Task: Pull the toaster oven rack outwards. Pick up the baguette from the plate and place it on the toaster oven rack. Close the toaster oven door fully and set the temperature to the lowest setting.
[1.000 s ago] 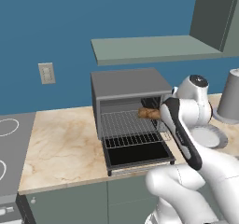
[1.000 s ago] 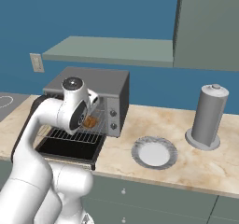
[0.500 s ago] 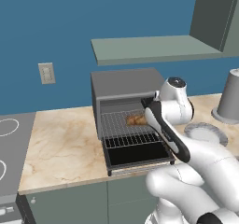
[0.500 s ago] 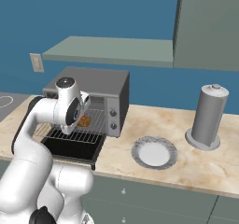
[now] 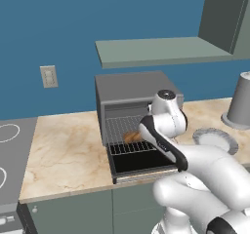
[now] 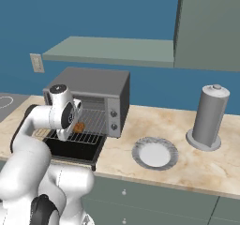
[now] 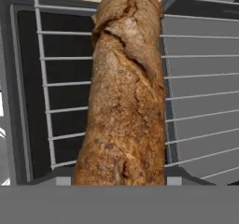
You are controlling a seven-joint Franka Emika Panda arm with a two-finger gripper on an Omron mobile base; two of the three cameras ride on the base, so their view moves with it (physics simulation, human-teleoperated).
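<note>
Rack [image 7: 186, 78] drawn out, plate [image 6: 154, 154] emptied: my gripper [image 5: 138, 136] apparently holds the baguette [image 7: 123, 97] over the rack's front edge (fingertips hidden), release, door [image 5: 141, 162] and temperature knob remaining.

A: The baguette [image 7: 123, 92] has a rough, cracked brown crust, quite matt.

B: And the toaster oven rack [image 7: 186, 92] is thin, smooth silver wire. The toaster oven [image 6: 96, 81] looks like dull grey metal.

A: The toaster oven door [image 5: 141, 164] is dark and glassy. The counter [image 6: 197, 165] looks like polished beige marble with pale veins.

B: The plate [image 6: 154, 154] is white with a speckled grey rim.
</note>
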